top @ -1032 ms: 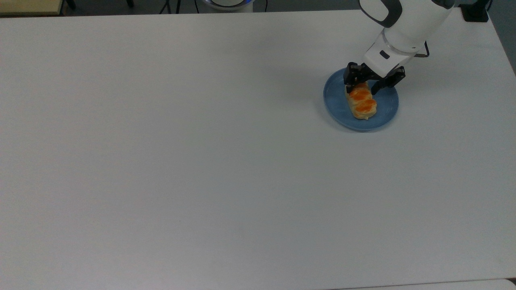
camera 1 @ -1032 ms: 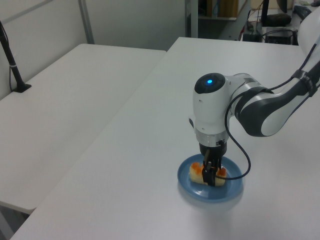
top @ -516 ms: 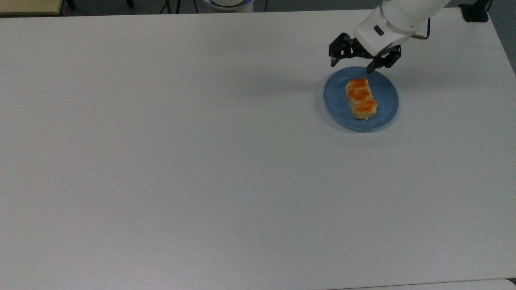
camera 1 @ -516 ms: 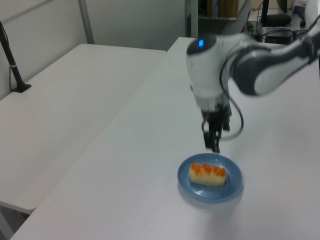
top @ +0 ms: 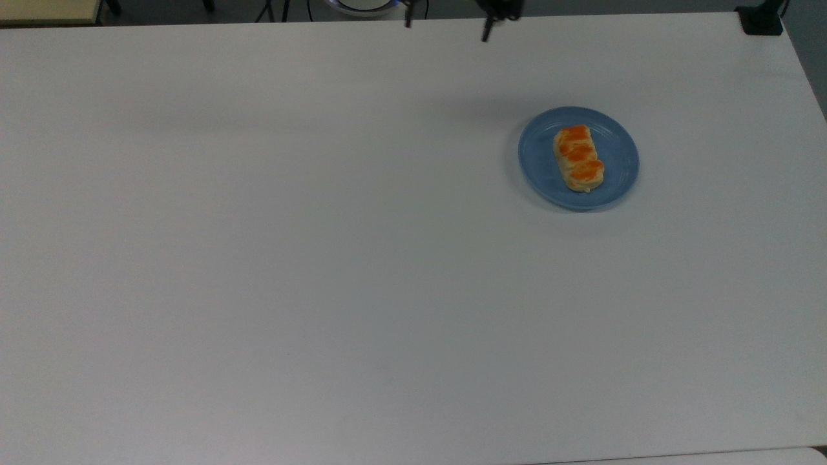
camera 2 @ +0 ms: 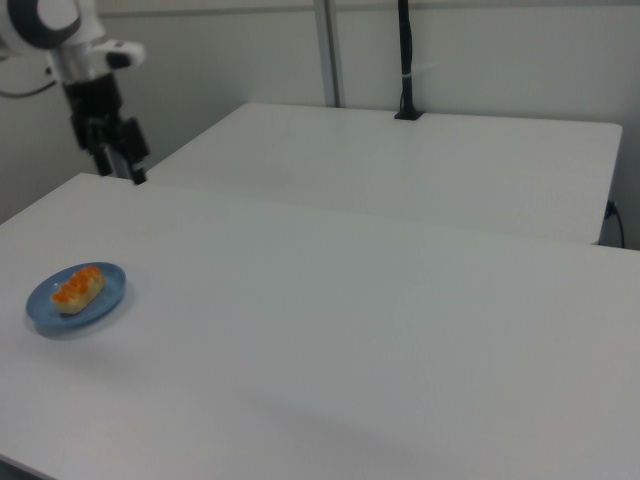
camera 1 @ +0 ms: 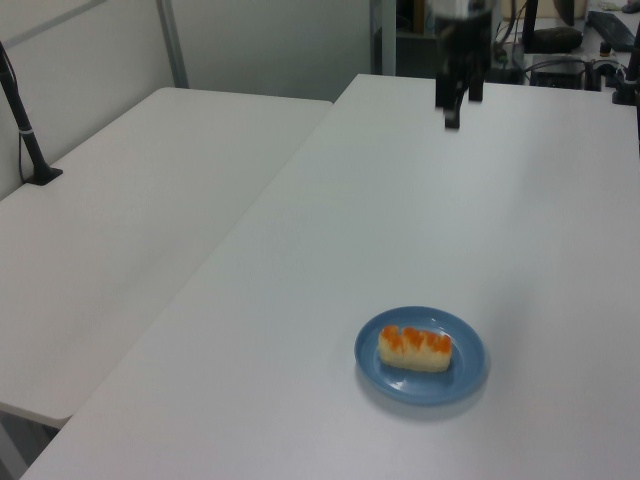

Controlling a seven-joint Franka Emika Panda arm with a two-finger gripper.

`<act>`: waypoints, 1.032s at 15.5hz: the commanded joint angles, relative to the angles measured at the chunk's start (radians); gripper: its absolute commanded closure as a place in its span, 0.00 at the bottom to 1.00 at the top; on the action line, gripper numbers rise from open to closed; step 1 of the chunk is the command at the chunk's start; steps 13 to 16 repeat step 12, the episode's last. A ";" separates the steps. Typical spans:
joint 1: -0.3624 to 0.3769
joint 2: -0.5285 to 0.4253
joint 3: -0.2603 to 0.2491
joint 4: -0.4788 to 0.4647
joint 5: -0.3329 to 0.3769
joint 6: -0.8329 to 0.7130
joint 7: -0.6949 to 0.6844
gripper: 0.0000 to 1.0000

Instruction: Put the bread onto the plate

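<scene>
Top view: bread (top: pixel 578 159) lies on the plate (top: pixel 615 182), jaws spread apart, well away.

- The white worktop (top: pixel 291 258) filled most of the top view.
- The blue plate (top: pixel 539 165) lay directly on it, in the upper right of the top view and at lower centre of the left view.
</scene>
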 commanded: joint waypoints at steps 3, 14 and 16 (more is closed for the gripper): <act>-0.169 -0.131 -0.039 -0.075 0.069 -0.008 -0.206 0.00; -0.271 -0.117 -0.034 -0.077 0.067 0.110 -0.407 0.00; -0.271 -0.117 -0.034 -0.077 0.067 0.110 -0.407 0.00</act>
